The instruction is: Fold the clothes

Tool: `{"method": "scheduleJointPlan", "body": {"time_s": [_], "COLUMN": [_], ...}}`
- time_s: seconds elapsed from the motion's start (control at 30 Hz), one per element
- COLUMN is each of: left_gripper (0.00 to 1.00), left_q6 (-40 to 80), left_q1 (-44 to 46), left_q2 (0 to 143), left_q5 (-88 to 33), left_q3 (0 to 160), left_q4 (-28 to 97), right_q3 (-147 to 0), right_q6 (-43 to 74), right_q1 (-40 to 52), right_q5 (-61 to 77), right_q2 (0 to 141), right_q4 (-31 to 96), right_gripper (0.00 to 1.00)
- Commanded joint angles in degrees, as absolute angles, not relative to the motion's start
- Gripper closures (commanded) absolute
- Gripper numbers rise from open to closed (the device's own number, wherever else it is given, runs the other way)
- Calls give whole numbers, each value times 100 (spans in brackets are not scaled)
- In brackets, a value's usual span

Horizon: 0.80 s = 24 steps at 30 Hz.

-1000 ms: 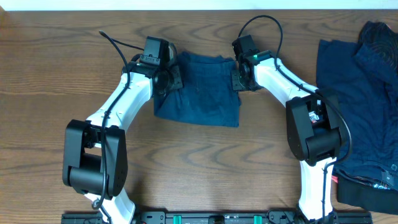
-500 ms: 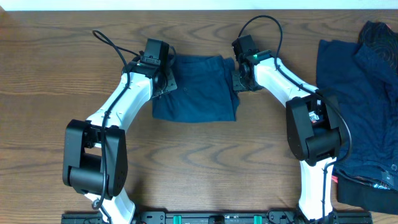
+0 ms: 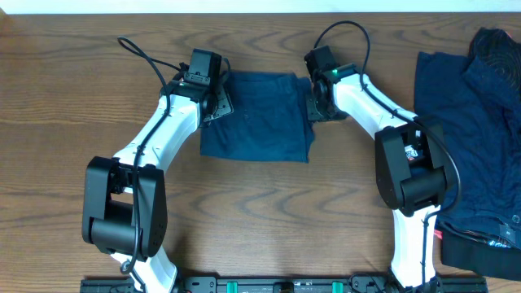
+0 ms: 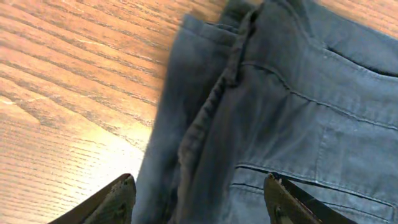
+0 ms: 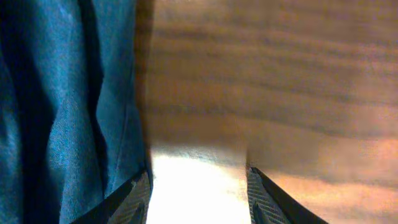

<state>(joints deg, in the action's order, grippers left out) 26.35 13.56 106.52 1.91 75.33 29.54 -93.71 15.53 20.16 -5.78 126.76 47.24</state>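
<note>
The clothes being worked are navy shorts point(image 3: 256, 115), lying folded into a rough square between the two arms. My left gripper point(image 3: 218, 102) is at their left edge. In the left wrist view its fingers point(image 4: 121, 198) stand wide apart, and the gripper point(image 4: 199, 200) is open over the bunched waistband and seam point(image 4: 214, 106). My right gripper point(image 3: 313, 102) is at the shorts' right edge. In the right wrist view the gripper point(image 5: 199, 196) is open over bare, brightly lit table, with the blue cloth point(image 5: 68, 106) just beside its left finger.
A heap of more dark navy clothes point(image 3: 476, 122) covers the right end of the wooden table point(image 3: 65, 122). The arms' bases and a black rail point(image 3: 269, 285) sit along the front edge.
My left gripper has opened and let go of the shorts' left edge, and the cloth has settled flat. My right gripper has widened slightly and stays beside the right edge.
</note>
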Motion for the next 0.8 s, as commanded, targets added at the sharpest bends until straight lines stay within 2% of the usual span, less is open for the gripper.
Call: {"method": "scheduleJointPlan", "body": {"time_s": [0.0,0.03,0.1,0.2,0.27,0.3,0.37,0.4,0.6,0.77], "left_gripper": [33,34,44,74,89,93,94,94,93,78], "left_q6": [2359,2359,2362,2359,2362,2357,2292,2246,1848,1780], "left_q1": [1350,1341,1330,1330,1330,1334,1334,1334,1328,1295], "left_q2": [10309,10252,10160,10114,10145,10175,10248,10285,10718,11102], "left_q5": [305,305,303,78,-126,-204,-213,-213,-193,-189], "left_q3": [7524,7524,7524,7524,7511,7494,7417,7365,7122,7120], "left_q4": [2943,2947,2971,3065,3148,3186,3205,3203,2906,2626], "right_q3": [-9642,-9802,-10165,-10569,-10722,-10735,-10685,-10617,-9972,-9317], "right_q6": [1404,1402,1295,1031,720,504,174,117,75,78], "right_q1": [1938,1935,1935,1977,1999,2005,2005,2005,2021,2018], "right_q5": [-821,-821,-742,-342,274,655,1509,1815,2467,2427], "right_q2": [12779,12700,12525,12309,12243,12243,12258,12276,12392,12414], "right_q4": [5002,5089,5284,5505,5607,5618,5631,5610,5177,4713], "right_gripper": [50,50,49,53,62,69,77,78,74,67]}}
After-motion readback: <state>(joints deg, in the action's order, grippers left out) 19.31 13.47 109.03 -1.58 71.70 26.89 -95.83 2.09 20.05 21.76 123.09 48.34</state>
